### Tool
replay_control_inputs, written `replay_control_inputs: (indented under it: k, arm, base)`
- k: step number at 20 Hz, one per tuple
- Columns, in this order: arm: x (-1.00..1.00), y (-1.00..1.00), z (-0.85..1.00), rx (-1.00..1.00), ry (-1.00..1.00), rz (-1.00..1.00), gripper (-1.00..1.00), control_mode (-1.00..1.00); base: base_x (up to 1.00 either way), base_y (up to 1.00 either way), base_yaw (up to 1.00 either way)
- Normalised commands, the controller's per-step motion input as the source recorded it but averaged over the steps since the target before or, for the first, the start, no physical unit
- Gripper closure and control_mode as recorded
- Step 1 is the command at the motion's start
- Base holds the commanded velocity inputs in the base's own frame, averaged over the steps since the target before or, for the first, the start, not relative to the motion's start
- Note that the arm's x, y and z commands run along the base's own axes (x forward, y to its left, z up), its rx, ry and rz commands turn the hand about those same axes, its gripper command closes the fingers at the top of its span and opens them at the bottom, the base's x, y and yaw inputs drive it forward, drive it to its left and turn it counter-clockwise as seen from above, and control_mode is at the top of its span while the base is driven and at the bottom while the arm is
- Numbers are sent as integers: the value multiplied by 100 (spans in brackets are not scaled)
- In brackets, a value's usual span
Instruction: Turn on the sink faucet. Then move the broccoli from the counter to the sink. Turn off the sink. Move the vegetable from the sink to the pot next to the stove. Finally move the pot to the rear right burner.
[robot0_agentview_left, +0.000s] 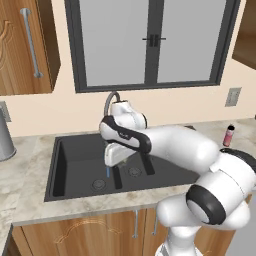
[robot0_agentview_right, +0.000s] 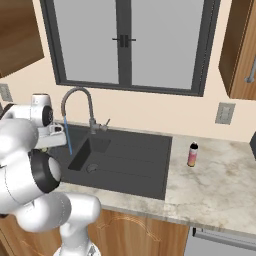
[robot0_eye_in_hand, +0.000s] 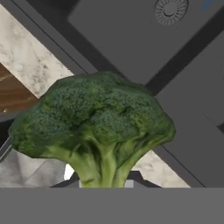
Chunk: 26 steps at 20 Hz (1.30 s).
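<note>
From the hand view I saw the broccoli (robot0_eye_in_hand: 94, 131): a dense dark green crown on a pale green stalk, held by the stalk in the closed gripper (robot0_eye_in_hand: 103, 183). It hung over the charcoal sink (robot0_eye_in_hand: 131, 39), whose round drain (robot0_eye_in_hand: 170, 9) lay at one o'clock. A thin blue stream (robot0_agentview_right: 68, 135) ran from the sink faucet (robot0_agentview_right: 80, 102).
</note>
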Motion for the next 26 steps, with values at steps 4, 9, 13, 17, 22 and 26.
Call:
replay_control_inputs:
  k: [4,9,13,17,22,26]
  arm:
    - [11,79,0,0,0,-17,100,-100]
    - [13,71,-7,-1,-1,-23,100,-100]
    - [16,53,-23,-2,-10,-27,100,-100]
    - [14,42,-19,-3,-14,-31,100,-100]
    - [12,34,-8,-2,-15,-31,100,-100]
    - [8,18,-1,0,-8,-31,100,-100]
  base:
    - [0,0,0]
    - [0,0,0]
    - [0,0,0]
    - [0,0,0]
    - [0,0,0]
    - [0,0,0]
